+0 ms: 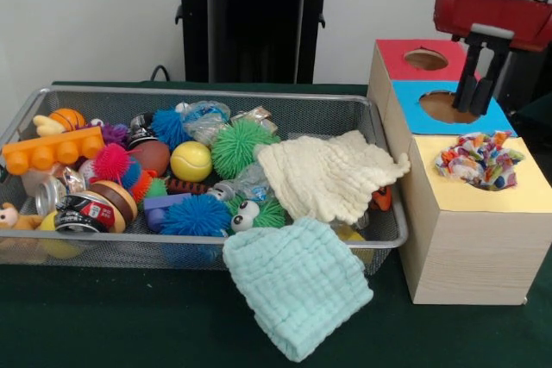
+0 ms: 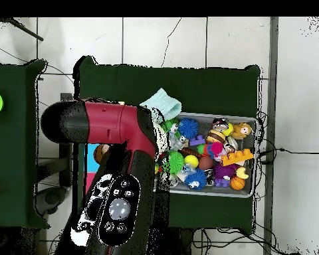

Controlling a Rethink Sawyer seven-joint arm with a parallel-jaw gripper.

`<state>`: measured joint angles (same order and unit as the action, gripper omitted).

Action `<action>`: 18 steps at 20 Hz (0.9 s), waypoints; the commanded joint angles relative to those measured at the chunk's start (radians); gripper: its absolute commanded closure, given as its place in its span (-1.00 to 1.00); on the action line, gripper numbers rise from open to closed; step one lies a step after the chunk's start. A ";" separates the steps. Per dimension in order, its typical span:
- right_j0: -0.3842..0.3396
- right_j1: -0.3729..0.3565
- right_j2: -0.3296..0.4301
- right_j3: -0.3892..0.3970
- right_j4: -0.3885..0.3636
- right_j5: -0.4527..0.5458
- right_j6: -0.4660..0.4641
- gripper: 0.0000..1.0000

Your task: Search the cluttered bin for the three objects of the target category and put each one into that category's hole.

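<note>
My gripper (image 1: 480, 92) hangs over the blue hole (image 1: 448, 106) of the wooden box (image 1: 470, 252), closed, with nothing between its fingers. A multicoloured cloth (image 1: 479, 159) sits stuffed in the yellow hole, bulging out of it. In the wire bin (image 1: 216, 96), a cream cloth (image 1: 329, 175) lies on the toys at the right end. A light teal cloth (image 1: 298, 287) hangs over the bin's front rim onto the green table; the overhead view shows it as the teal cloth (image 2: 163, 103) beside the arm (image 2: 119, 166). There the arm hides part of the box, and the gripper.
The box's red hole (image 1: 426, 59) lies farthest back. The bin holds spiky balls (image 1: 244, 146), a yellow ball (image 1: 191, 161), an orange toy block (image 1: 53, 149), cans (image 1: 82, 211) and other toys. The bin's rim (image 2: 255, 156) shows right of the arm.
</note>
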<state>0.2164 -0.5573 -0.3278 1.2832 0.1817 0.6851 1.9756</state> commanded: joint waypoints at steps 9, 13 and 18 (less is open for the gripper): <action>0.013 0.038 0.083 0.070 -0.034 0.010 0.100 1.00; 0.015 0.043 0.085 0.074 -0.033 -0.006 0.107 1.00; 0.015 0.047 0.092 0.086 -0.033 -0.032 0.111 1.00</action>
<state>0.2363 -0.5551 -0.3277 1.2832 0.1720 0.6835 1.9756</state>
